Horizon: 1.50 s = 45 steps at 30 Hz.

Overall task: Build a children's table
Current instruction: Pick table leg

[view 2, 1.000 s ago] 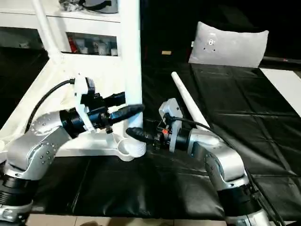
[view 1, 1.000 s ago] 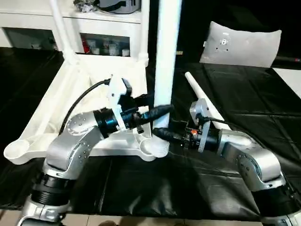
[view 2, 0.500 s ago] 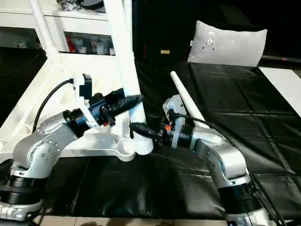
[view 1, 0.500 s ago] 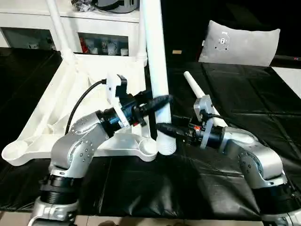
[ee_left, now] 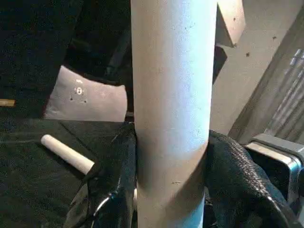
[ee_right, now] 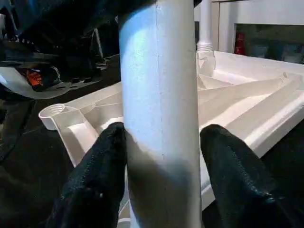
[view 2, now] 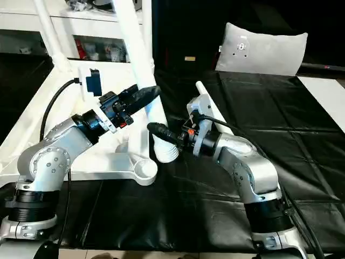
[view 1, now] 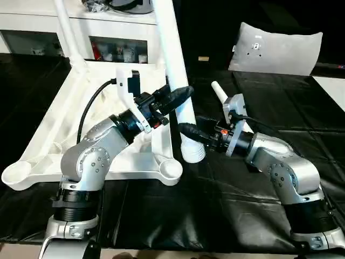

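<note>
The long white plastic tube leg stands nearly upright, leaning slightly with its top toward the robot's left, its flared ribbed end down near the black mat, just beside the near corner socket of the white square plastic tabletop, which lies underside up. The left gripper pinches the tube higher up, its black fingers pressed on either side. The right gripper has its fingers around the tube lower down, one touching, the other slightly apart.
</note>
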{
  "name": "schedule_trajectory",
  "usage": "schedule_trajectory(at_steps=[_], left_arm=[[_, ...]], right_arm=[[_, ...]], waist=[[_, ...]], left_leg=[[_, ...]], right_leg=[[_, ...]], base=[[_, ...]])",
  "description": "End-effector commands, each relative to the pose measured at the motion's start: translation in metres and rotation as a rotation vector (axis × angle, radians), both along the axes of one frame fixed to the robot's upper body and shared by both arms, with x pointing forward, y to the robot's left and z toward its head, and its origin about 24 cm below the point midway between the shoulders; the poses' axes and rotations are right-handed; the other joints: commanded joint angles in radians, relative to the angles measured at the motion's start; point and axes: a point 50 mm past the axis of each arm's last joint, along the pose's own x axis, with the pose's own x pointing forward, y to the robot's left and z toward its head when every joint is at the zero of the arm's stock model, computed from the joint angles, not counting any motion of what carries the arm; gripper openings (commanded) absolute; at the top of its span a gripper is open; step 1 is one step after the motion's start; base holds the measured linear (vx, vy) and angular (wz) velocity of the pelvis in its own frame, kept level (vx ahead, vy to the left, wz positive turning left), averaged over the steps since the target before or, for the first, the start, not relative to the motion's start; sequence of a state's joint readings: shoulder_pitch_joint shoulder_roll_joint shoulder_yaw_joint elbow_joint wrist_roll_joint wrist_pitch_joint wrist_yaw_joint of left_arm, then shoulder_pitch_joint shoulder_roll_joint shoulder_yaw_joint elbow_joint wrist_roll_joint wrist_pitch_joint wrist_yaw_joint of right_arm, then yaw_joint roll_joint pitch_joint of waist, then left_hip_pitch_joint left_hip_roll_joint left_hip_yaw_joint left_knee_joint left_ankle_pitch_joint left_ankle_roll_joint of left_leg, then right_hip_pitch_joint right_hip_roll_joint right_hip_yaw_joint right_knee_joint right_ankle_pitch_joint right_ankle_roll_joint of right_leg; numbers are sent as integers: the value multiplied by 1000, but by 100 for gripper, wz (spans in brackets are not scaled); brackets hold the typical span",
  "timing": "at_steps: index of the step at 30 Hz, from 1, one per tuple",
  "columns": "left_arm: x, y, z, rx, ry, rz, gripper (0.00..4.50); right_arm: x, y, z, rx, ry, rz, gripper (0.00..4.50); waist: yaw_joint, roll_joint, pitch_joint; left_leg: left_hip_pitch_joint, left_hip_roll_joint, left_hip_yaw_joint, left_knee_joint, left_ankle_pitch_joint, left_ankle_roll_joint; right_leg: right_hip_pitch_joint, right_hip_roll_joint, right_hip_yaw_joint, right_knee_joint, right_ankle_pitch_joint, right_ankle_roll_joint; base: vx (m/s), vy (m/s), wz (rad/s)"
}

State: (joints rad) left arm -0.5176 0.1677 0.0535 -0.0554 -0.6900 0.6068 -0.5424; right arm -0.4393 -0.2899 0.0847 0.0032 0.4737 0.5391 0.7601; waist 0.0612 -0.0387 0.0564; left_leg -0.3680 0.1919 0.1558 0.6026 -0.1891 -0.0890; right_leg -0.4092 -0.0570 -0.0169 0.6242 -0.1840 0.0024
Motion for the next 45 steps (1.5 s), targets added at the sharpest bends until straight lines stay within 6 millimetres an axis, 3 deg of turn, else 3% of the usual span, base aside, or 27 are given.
schedule_trajectory(at_steps=[1,6,10,11,14,17,21,22,32,45], left_arm=[[-2,-3,4,5,-16,-17,182],[-3,0,4,11,-16,-17,182],[-2,3,6,48,-25,-9,182],[-1,4,6,75,-37,-11,182],[-1,4,7,118,-54,-28,182],[-1,3,11,130,-69,-60,182],[-3,-1,15,155,-92,-104,182],[-4,-5,18,166,-107,-134,182],[-12,-17,26,233,-175,-233,182],[-15,-25,30,260,-212,-287,180]], right_arm=[[4,-6,9,10,-24,-41,279],[3,-7,10,20,-23,-34,336],[2,-11,15,42,-23,-25,345],[2,-14,16,33,-25,-10,383],[0,-20,18,-10,-23,23,389],[-1,-24,18,-75,-4,80,428],[-2,-25,15,-144,26,131,428],[-1,-24,12,-172,39,147,428],[0,-12,8,-198,72,224,428],[1,-8,4,-190,97,248,315]], waist=[[3,9,-65],[3,8,-64],[4,9,-64],[4,8,-65],[6,8,-65],[7,2,-64],[10,1,-63],[9,-5,-63],[9,-7,-64],[9,-9,-65]], left_leg=[[5,18,6,-70,-178,-13],[5,18,5,-71,-191,-18],[6,17,4,-72,-188,-16],[5,18,4,-72,-181,-13],[5,18,5,-71,-163,-9],[3,16,6,-69,-162,-5],[6,18,7,-68,-165,-2],[3,18,7,-68,-160,-2],[3,19,7,-67,-149,1],[2,19,8,-66,-133,-3]], right_leg=[[55,-49,26,-75,-190,-180],[53,-49,27,-78,-228,-163],[53,-48,26,-77,-221,-160],[53,-48,26,-77,-208,-161],[54,-47,26,-74,-184,-164],[56,-49,26,-74,-198,-170],[54,-51,27,-76,-224,-170],[55,-52,27,-76,-227,-170],[54,-52,26,-73,-216,-178],[55,-53,27,-70,-201,-180]], base=[[0,0,0],[0,0,0],[0,0,0],[0,0,0],[0,0,0],[0,0,0],[0,0,0],[0,0,0],[0,0,0],[0,0,0]])
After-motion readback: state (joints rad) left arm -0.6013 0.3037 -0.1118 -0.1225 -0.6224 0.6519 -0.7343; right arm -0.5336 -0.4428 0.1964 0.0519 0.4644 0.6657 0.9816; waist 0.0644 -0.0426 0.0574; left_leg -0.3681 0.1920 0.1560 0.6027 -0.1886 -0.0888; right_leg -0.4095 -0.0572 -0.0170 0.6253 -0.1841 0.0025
